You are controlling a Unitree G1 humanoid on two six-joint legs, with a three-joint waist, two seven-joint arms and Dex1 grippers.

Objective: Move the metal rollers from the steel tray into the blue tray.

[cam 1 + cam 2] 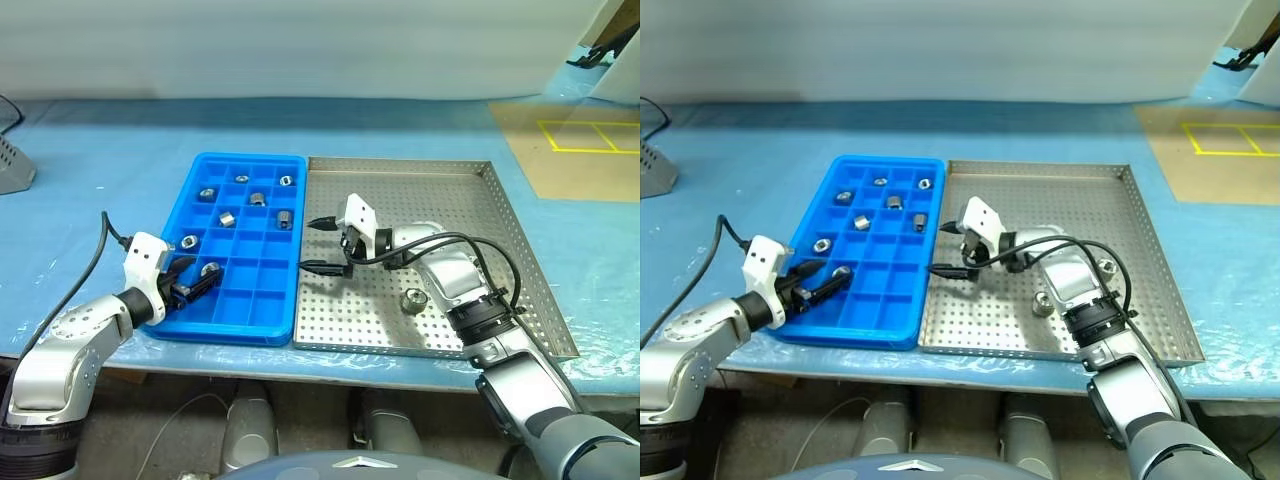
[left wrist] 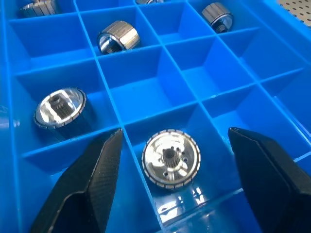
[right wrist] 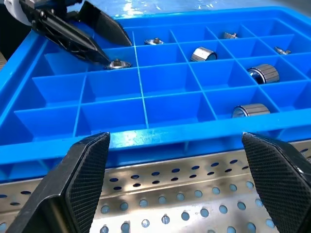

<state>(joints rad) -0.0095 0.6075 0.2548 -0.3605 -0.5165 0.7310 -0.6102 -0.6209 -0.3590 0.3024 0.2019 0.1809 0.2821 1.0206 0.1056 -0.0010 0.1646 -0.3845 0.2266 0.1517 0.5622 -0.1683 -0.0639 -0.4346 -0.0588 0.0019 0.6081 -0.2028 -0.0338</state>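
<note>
Blue tray (image 1: 213,316) holds approx eight metal rollers (image 1: 251,198), newest sits freed under your left gripper (image 1: 192,285), jaws apart; right gripper (image 1: 325,246) spread, empty; at least two left on steel tray (image 1: 520,262).

Glossy blue plastic tray (image 1: 243,310), mirror-shiny knurled metal rollers (image 2: 170,158), matt perforated steel tray (image 1: 500,215)

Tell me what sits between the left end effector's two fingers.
One metal roller, lying in a compartment of the blue tray, sits between the open left end effector's fingers, touching neither, as the left wrist view shows.
</note>
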